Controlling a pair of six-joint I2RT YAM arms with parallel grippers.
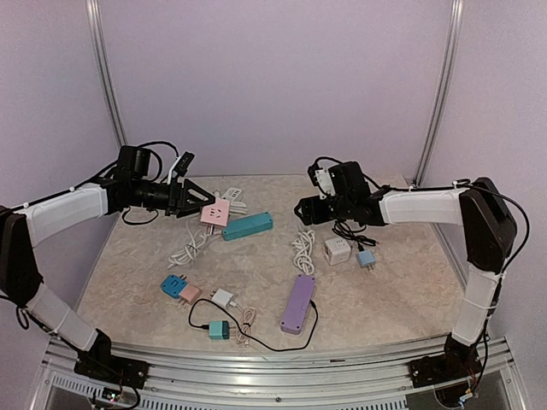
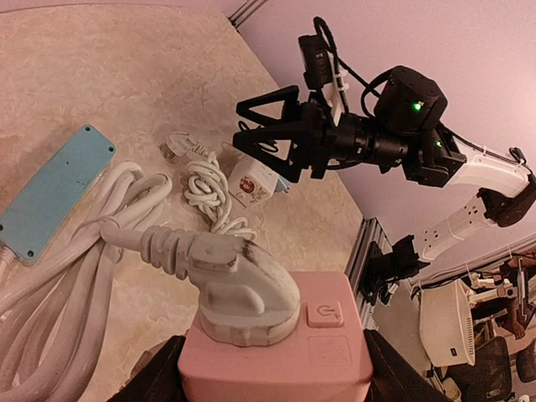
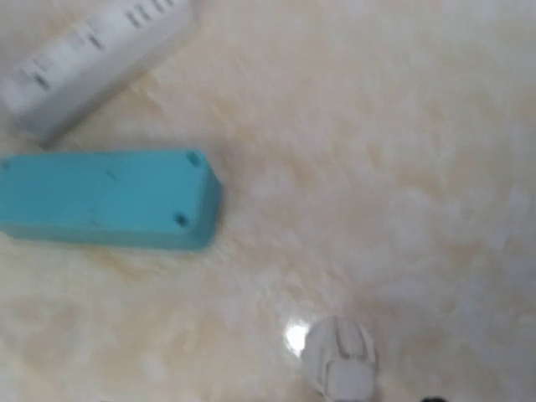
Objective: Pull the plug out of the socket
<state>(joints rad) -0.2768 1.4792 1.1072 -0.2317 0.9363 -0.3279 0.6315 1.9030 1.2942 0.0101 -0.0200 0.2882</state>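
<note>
My left gripper (image 1: 202,202) is shut on a pink cube socket (image 2: 276,352), held off the table at the left rear, with its dark fingers (image 2: 155,377) pressed on two opposite sides. A white plug (image 2: 239,285) sits pushed into the socket's face, and its ribbed white cable (image 2: 126,239) trails down to coils on the table. My right gripper (image 1: 301,209) hovers open near the table's middle with nothing between its fingers. They do not show in the right wrist view. A second, loose white plug (image 3: 337,364) lies on the table below it.
A teal power strip (image 1: 247,225) lies beside the pink socket, with a white strip (image 3: 92,63) behind it. Also on the table are a white cube socket (image 1: 337,250), a small blue adapter (image 1: 367,259), a coiled white cord (image 1: 302,248), a purple strip (image 1: 297,303) and several small adapters (image 1: 190,292).
</note>
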